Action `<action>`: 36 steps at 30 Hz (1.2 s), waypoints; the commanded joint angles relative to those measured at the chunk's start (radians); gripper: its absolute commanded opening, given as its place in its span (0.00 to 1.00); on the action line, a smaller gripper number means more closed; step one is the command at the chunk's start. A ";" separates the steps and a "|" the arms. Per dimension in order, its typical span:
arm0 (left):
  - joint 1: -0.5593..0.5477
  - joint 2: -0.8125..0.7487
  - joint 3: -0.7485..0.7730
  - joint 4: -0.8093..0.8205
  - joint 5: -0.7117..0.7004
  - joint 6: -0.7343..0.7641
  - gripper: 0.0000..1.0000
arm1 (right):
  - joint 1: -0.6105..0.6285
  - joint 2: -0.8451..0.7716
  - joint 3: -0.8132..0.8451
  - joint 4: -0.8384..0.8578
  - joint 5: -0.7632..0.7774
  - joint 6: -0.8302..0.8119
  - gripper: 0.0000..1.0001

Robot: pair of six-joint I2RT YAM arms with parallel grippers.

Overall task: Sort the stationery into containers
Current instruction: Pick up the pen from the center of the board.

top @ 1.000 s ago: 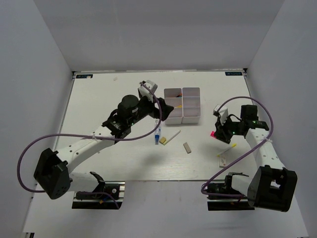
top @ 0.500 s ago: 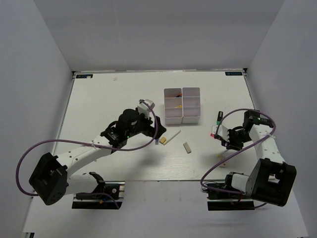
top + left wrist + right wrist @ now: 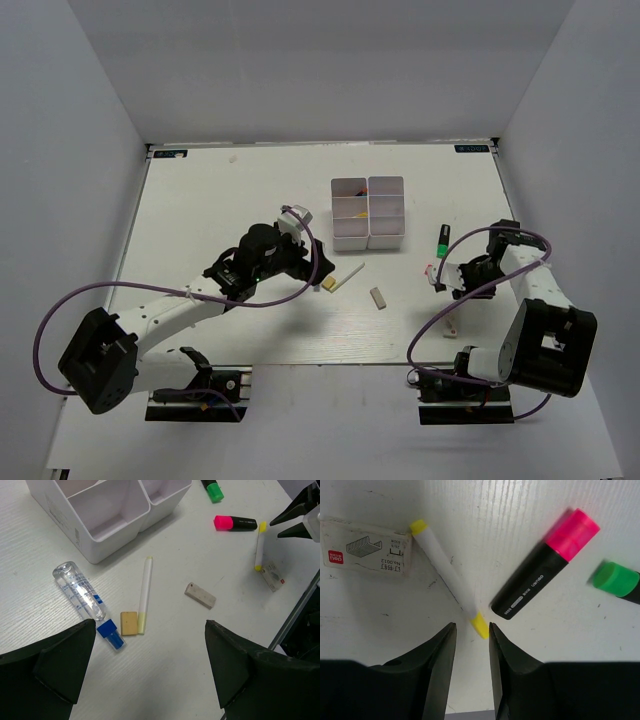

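My left gripper [image 3: 150,635] is wide open and empty above the table. Just ahead of it lie a clear blue-capped tube [image 3: 80,592], a tan eraser [image 3: 129,623], a white stick [image 3: 145,592] and a grey eraser [image 3: 200,595]. The white organiser tray [image 3: 368,240] stands beyond them. My right gripper [image 3: 471,626] is low over the table with its jaws a narrow gap apart. The yellow end of a second white stick [image 3: 445,575] lies between its tips. The pink highlighter [image 3: 545,565] and the green marker [image 3: 615,580] lie just past it.
A small white staples box [image 3: 365,554] lies against the far end of the second stick, near the table's right front edge [image 3: 451,328]. Some tray compartments hold small yellow items. A purple cable loops over the table by each arm.
My left arm has drawn back from the tray towards the near left and now covers the tube in the top view. My right gripper has pulled back, uncovering the green marker.
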 commanded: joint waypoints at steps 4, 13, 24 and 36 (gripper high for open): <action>-0.004 -0.018 0.016 -0.032 -0.021 -0.014 1.00 | 0.008 -0.001 -0.054 0.003 0.011 -0.216 0.39; -0.004 -0.018 0.025 -0.051 -0.030 -0.043 1.00 | 0.033 -0.009 -0.137 0.081 -0.015 -0.202 0.42; -0.014 -0.038 0.039 -0.085 -0.058 -0.073 1.00 | 0.047 -0.018 -0.081 0.010 -0.102 -0.233 0.42; -0.014 -0.036 0.011 -0.075 -0.058 -0.103 1.00 | 0.114 0.011 -0.134 0.104 -0.134 -0.117 0.49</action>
